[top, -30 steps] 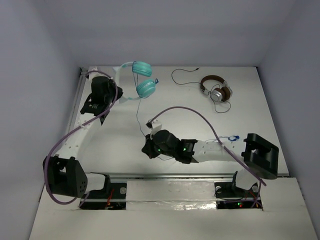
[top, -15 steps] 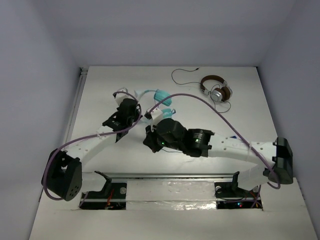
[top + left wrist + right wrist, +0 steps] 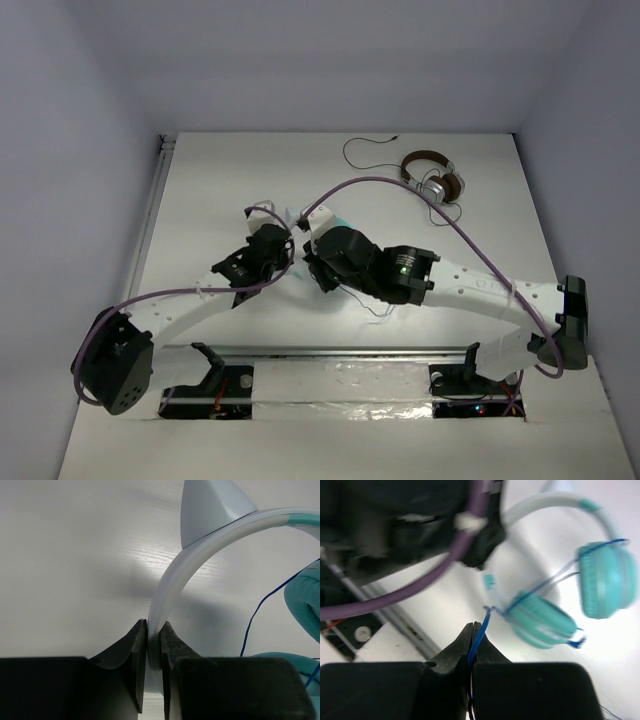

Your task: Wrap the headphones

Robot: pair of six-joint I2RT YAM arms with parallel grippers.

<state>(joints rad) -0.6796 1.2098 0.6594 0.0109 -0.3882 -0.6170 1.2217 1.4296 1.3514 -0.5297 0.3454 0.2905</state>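
Observation:
The teal headphones are almost hidden under both arms at the table's middle in the top view; only a teal sliver (image 3: 341,221) shows. My left gripper (image 3: 268,243) is shut on the white headband (image 3: 172,575), pinched between its fingertips (image 3: 154,630). A teal cup (image 3: 304,600) and the thin blue cable (image 3: 260,607) lie to its right. My right gripper (image 3: 318,255) is shut on the blue cable (image 3: 481,627), which runs up to the nearer of two teal cups (image 3: 542,622), the other (image 3: 605,580) beyond. The left gripper's body is close at the upper left of the right wrist view.
The brown-and-silver headphones (image 3: 433,181) with a black cable (image 3: 366,152) lie at the back right. A thin loose cable (image 3: 377,306) trails on the table beneath the right arm. Purple arm cables arch over both arms. A metal rail (image 3: 400,622) runs along the near edge.
My left gripper has carried the headphones from the back left to the table's middle. My right gripper has moved up beside them, still pinching the blue cable.

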